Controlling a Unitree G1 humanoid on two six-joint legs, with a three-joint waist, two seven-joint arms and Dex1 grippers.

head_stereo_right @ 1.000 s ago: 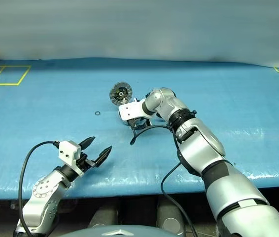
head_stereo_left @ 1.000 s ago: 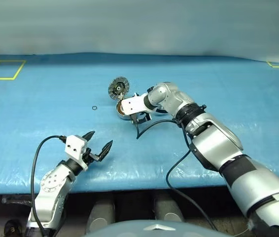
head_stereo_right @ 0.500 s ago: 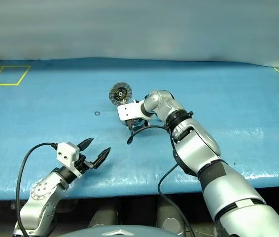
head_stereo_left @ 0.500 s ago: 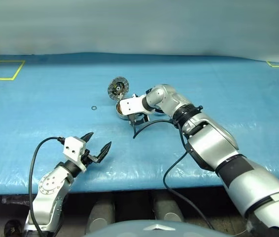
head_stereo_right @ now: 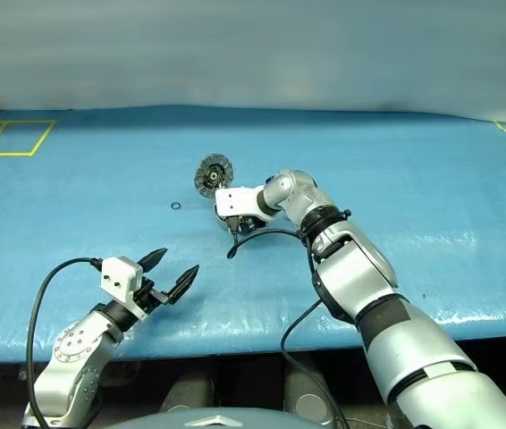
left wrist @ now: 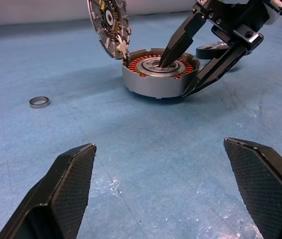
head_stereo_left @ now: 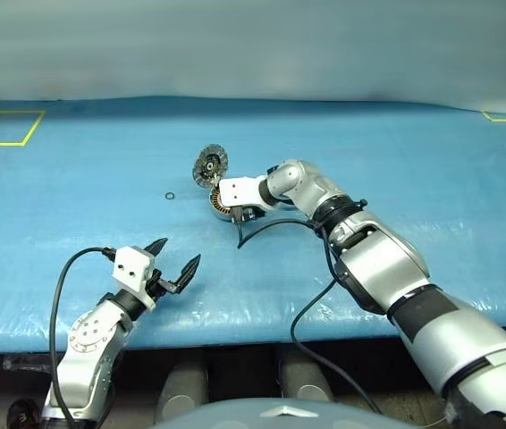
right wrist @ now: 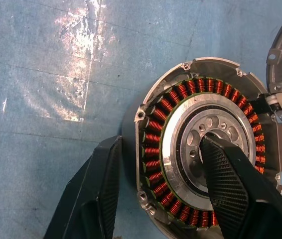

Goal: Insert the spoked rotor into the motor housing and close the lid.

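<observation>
One blue sheet (head_stereo_left: 92,179) covers table.

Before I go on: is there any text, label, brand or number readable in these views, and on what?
None: no readable text, label or number.
The motor housing shows bare metal and copper windings.
The lid carries no legible marking.
Yellow tape lines on the blue table cover form boxes, not characters.

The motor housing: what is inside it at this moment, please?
Inside the motor housing there is a ring of copper-orange windings around a silver metal centre. One black finger of the right gripper reaches into the centre and covers part of it.
</observation>
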